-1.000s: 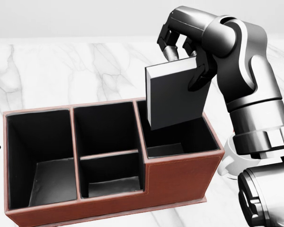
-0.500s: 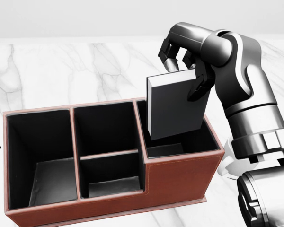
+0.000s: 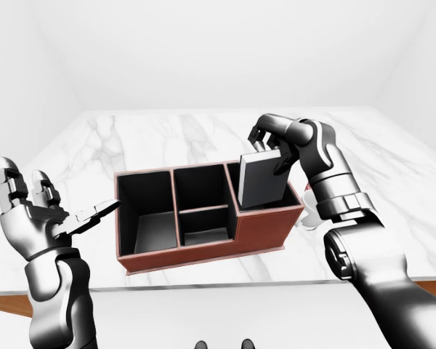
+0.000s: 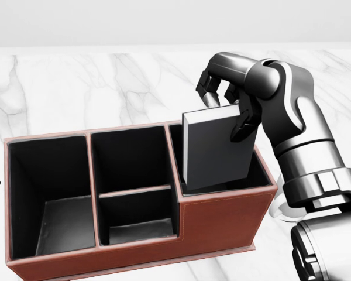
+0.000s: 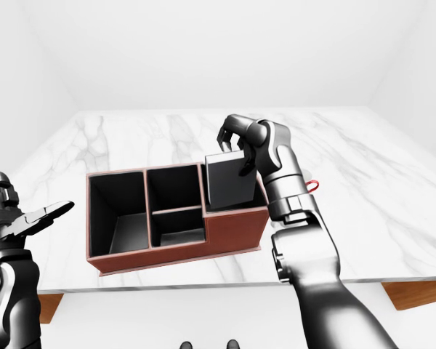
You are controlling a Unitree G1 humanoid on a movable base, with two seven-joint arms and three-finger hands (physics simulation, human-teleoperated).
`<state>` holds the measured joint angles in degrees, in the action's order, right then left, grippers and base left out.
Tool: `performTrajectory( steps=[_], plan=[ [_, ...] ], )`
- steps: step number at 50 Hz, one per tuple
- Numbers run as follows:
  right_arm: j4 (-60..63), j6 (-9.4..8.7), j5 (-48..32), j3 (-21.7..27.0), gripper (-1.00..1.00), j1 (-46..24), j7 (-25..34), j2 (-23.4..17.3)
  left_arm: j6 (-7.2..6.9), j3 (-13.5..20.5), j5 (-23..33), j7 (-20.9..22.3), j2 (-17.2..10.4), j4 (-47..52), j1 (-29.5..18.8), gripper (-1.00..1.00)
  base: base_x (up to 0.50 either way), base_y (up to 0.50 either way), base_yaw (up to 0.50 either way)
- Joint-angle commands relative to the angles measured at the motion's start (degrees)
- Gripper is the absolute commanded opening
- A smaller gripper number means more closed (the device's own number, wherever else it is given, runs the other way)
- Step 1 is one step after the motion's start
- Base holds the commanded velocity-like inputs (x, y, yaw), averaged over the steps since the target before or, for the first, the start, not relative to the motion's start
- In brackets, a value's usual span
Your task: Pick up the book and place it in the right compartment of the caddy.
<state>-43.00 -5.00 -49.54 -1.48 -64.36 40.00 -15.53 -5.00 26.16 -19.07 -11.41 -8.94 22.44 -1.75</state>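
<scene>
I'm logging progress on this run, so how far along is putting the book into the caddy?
Done: the book is picked up, gripped at its top edge by the right hand. In hand: it stands upright with its lower part already inside the right compartment of the caddy. Left: lower it fully and open the fingers. The left hand hovers open to the caddy's left, holding nothing.

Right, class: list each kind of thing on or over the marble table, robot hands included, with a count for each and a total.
Book: 1
Caddy: 1
Robot hand: 2, the right robot hand and the left robot hand
Small red and white thing, mostly hidden by the right arm: 1
Total: 5
</scene>
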Motion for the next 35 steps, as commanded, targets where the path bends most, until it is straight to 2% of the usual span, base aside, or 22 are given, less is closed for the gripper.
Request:
performTrajectory(
  steps=[1, 28, 29, 30, 31, 35],
  plan=[
    [-0.6, 0.0, -0.5, 1.1, -1.0, 0.4, 0.0, 0.2, 0.0, 0.1, -0.1, 0.0, 0.0, -0.1, 0.0, 1.0, 0.0, 0.0, 0.0],
    [-3.5, 0.0, -0.2, 1.2, -1.0, 0.0, 0.0, -0.2, 0.0, -0.1, 0.1, 0.0, -0.1, -0.5, -0.1, 1.0, 0.0, 0.0, 0.0],
    [-3.9, 0.0, -0.2, 1.1, -0.87, -0.1, 0.0, -0.3, 0.0, 0.0, 0.0, -0.1, -0.1, -0.3, -0.1, 1.0, 0.0, 0.0, 0.0],
    [-4.0, 0.0, -0.2, 1.1, -0.34, -0.1, 0.0, -0.3, 0.0, 0.0, 0.0, -0.1, -0.1, -0.2, -0.1, 1.0, 0.0, 0.0, 0.0],
    [-3.3, 0.0, -0.3, 1.0, 1.0, 0.4, 0.0, -0.3, 0.0, -0.1, 0.1, 0.0, -0.1, -0.4, -0.1, 1.0, 0.0, 0.0, 0.0],
    [-3.7, 0.0, -0.6, 1.0, 1.0, 0.5, 0.0, -0.2, 0.0, -0.1, 0.1, 0.0, 0.0, -0.5, -0.1, 1.0, 0.0, 0.0, 0.0]
  ],
)
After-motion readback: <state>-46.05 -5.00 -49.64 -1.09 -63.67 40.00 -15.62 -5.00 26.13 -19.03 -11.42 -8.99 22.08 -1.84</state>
